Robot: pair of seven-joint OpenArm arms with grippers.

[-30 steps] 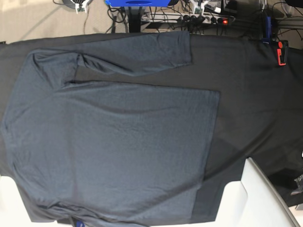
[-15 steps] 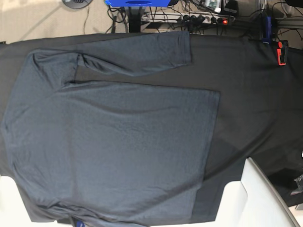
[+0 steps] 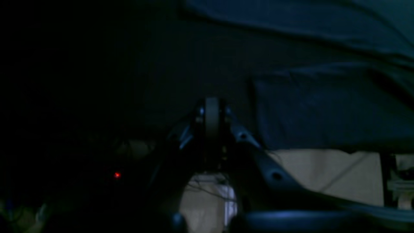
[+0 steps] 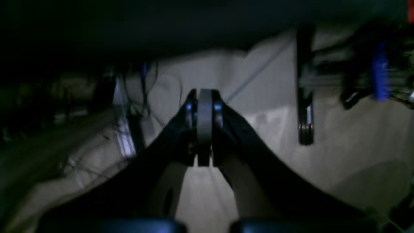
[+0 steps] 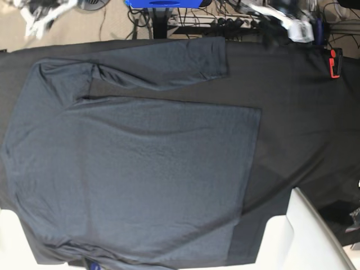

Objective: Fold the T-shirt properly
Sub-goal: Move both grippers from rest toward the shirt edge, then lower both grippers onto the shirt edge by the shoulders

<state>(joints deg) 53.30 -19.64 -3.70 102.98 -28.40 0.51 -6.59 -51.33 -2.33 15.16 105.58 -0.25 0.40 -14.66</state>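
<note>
Base view: the T-shirt (image 5: 135,169) is seen spread flat on a black tablecloth (image 5: 298,124), its body filling the left and middle of the frame. One sleeve (image 5: 163,64) is laid out along the top edge of the cloth, while the lower edge of the shirt is cut off by the bottom of the frame, so the other sleeve cannot be made out. A red clip (image 5: 335,63) is fixed at the cloth's far right, and a white surface (image 5: 292,236) is partly shown at the lower right. Two pale arm parts are glimpsed blurred at the top corners, too smeared for detail.

In the left wrist view, the left gripper (image 3: 212,113) is shown with its jaws pressed together on nothing, well apart from the shirt. The picture is very dark; bluish folds of cloth (image 3: 323,106) are seen above and to the right of it, though whether they are shirt or tablecloth cannot be told. A small red light (image 3: 117,175) glows in the black lower left, where nothing else can be made out.

In the right wrist view, the right gripper (image 4: 204,110) is likewise shown closed and empty, set against pale floor (image 4: 323,168). Cables and a blue object (image 4: 379,77) are blurred beyond recognition at the right.
</note>
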